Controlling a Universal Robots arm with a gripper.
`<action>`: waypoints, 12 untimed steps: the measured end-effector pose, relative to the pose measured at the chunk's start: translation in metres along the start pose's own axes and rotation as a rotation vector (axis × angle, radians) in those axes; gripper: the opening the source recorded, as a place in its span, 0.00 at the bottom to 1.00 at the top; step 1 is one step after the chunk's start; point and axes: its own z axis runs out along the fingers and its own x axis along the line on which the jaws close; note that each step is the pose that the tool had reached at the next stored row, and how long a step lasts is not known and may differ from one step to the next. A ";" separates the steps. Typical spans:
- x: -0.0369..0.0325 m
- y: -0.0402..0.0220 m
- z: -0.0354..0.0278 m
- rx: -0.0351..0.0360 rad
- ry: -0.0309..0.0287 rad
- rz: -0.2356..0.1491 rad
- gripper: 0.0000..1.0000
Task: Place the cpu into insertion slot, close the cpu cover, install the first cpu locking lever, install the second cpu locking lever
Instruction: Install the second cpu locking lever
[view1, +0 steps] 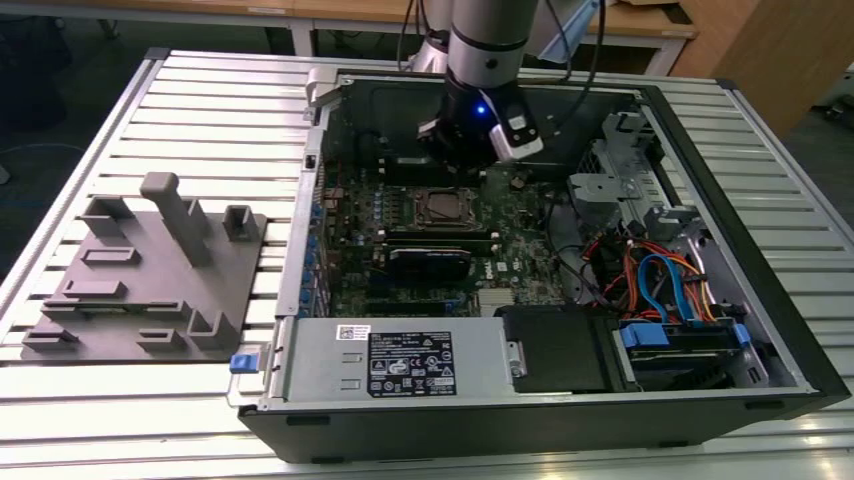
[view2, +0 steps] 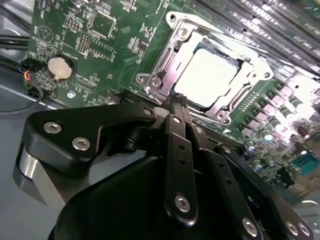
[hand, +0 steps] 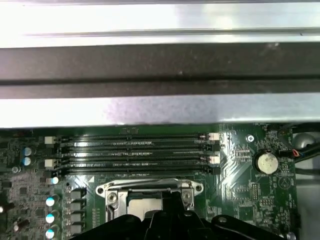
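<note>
Over insertion slot (view1: 442, 207) | tool (view2: 178, 101) together | second wrist view: cpu (view2: 206, 76) seated

In the first wrist view, the black gripper (hand: 167, 220) hid the near half of the cpu (hand: 144, 204), and the picture's lower edge cut both off. In the second wrist view, glare washed out the cpu's (view2: 206, 75) surface detail.

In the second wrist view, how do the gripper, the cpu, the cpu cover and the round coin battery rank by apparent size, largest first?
1. gripper, though it is nearest the camera, so it looks enlarged.
2. cpu cover, the silver frame around the chip.
3. cpu, inside that frame.
4. coin battery, clearly smallest.
</note>
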 end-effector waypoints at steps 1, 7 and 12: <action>0.0000 0.0000 -0.0010 0.0092 -0.0002 0.000 0.11; 0.0000 0.0000 -0.0025 0.0811 -0.0032 -0.001 0.11; 0.0000 0.0005 -0.0108 0.0814 -0.0032 -0.001 0.11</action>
